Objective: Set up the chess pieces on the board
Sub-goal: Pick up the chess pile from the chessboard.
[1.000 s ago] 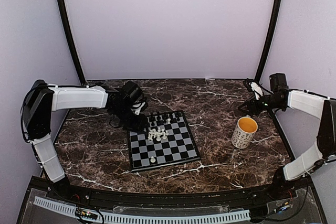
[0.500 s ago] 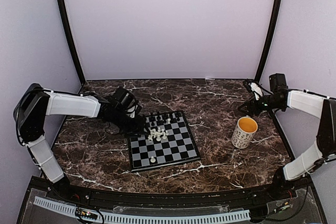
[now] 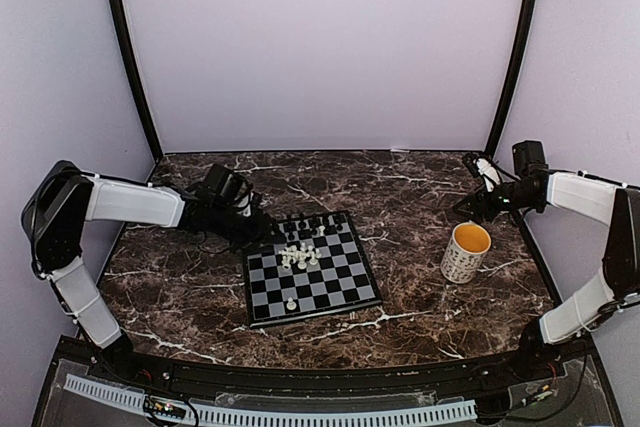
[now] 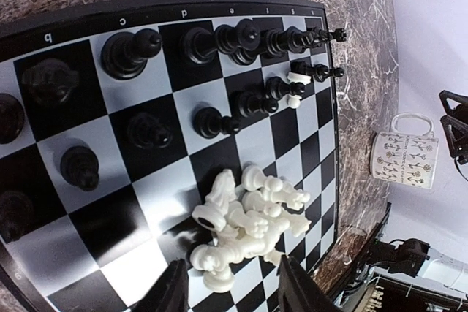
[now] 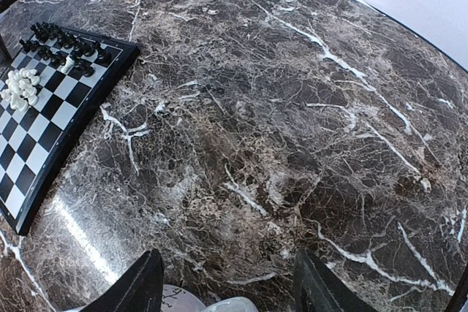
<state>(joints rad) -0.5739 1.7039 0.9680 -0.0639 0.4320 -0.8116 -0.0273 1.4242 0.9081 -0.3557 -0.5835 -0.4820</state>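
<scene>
The board lies mid-table. Black chess pieces stand along its far rows. A heap of white chess pieces lies toppled near the middle, seen also as white chess pieces from above, and one white piece stands alone near the front. My left gripper hangs low over the board's far left corner, open, its fingers above and short of the white heap. My right gripper is open just behind the mug, holding nothing.
A white patterned mug with a yellow inside stands right of the board, just in front of my right gripper; its rim shows between those fingers. Dark marble table ends at walls behind and at both sides.
My left arm has tilted its gripper at the board's far left corner, and its jaws have narrowed a little. The right arm has hardly moved.
</scene>
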